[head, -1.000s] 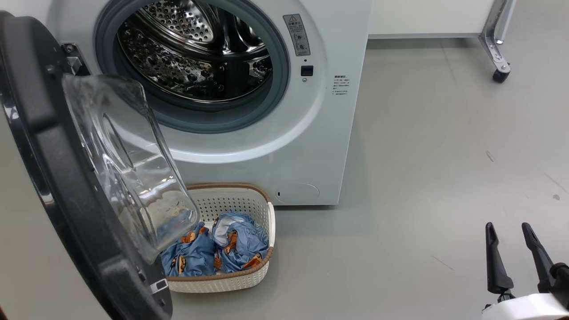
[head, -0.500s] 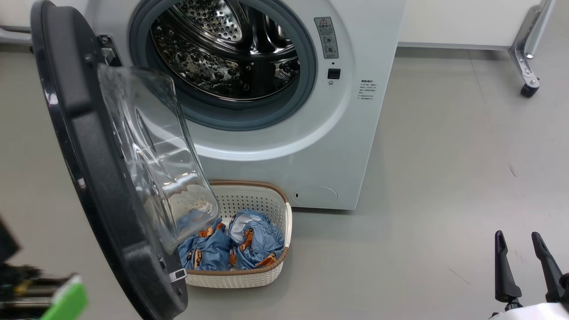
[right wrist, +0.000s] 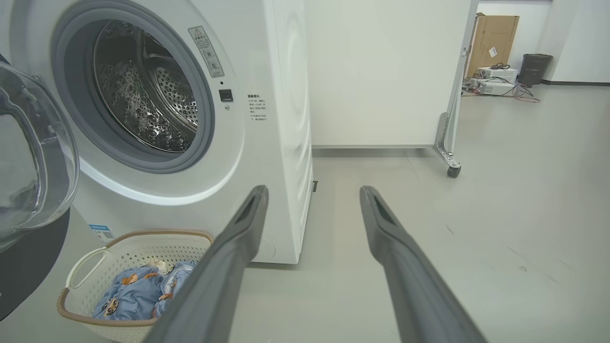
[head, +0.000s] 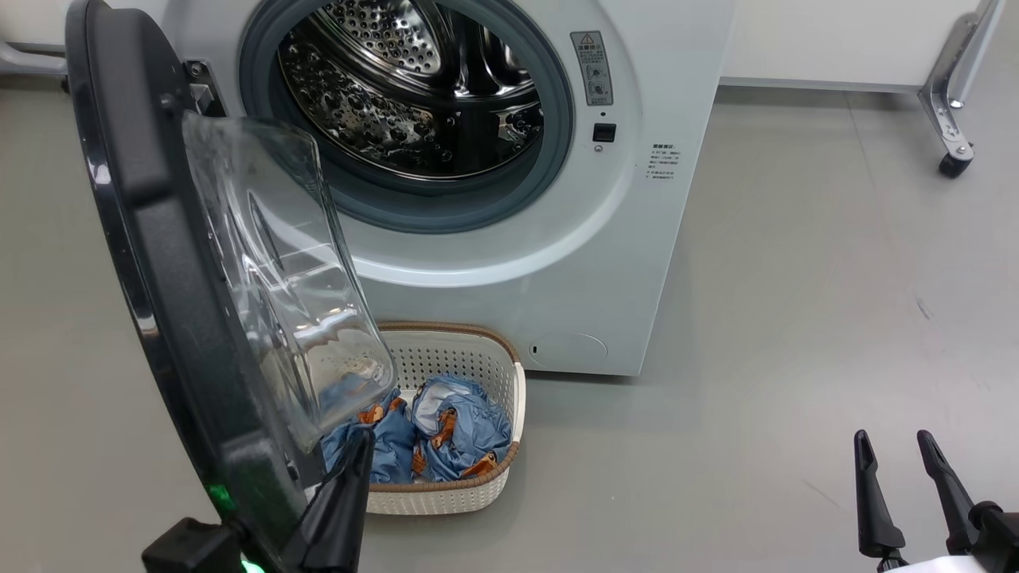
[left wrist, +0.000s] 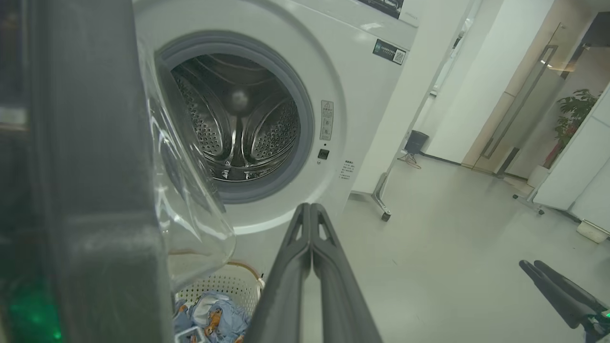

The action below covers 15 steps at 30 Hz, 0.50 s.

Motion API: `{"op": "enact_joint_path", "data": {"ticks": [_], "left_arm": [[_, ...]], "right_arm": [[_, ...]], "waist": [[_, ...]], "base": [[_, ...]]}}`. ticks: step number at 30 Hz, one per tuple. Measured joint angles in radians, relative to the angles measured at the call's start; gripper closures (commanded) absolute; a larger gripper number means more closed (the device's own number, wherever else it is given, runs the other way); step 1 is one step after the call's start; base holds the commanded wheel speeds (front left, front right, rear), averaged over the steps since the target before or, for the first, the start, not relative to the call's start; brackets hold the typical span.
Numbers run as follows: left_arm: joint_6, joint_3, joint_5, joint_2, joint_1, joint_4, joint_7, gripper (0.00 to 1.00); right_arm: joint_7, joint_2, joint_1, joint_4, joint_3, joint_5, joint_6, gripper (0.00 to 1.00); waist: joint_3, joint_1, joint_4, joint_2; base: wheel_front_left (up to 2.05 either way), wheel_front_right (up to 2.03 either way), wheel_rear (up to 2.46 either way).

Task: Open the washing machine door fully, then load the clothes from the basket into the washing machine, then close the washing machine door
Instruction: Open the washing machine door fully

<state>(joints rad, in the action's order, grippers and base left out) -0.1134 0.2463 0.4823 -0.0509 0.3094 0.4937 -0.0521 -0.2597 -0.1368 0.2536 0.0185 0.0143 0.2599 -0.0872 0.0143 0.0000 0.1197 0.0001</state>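
The washing machine (head: 557,263) stands square ahead, its steel drum (head: 398,95) bare, so nothing is loaded yet. The door (head: 135,239) is swung out on its left hinge and stands at a slant to the head camera. I'd call that open but not fully, because its glass bowl (head: 279,270) hangs over the left end of the basket (head: 446,358) and blocks a clean reach.

The basket sits on the floor, tight against the foot of the machine and directly below the opening, which keeps each lift short. The clothes (head: 462,430), blue with little orange animals, lie bunched inside it, untouched.

The left gripper (head: 362,436) is low down, just beside the inner face of the door, with its fingers pressed together and nothing between them. That looks like a blunt pusher, ready to nudge the door wider, though I can't tell whether it touches. The right gripper (head: 892,442) waits well off to the side with its fingers spread and empty, presumably ready for the clothes.
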Motion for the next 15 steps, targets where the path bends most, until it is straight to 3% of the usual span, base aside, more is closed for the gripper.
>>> {"op": "enact_joint_path", "data": {"ticks": [7, 15], "left_arm": [[0.062, -0.016, 0.003, -0.001, 0.022, -0.117, -0.032, 1.00], [0.131, -0.055, -0.027, 0.000, 0.005, -0.148, -0.004, 1.00]], "right_arm": [[0.000, 0.013, 0.000, 0.014, -0.001, -0.014, -0.009, 0.00], [0.000, 0.023, -0.001, 0.015, -0.028, -0.018, -0.016, 0.00]], "waist": [[-0.013, 0.0000, -0.022, 0.0000], [-0.025, 0.0000, -0.039, 0.0000]], "base": [[0.00, 0.00, 0.00], [0.00, 0.00, 0.00]]}}
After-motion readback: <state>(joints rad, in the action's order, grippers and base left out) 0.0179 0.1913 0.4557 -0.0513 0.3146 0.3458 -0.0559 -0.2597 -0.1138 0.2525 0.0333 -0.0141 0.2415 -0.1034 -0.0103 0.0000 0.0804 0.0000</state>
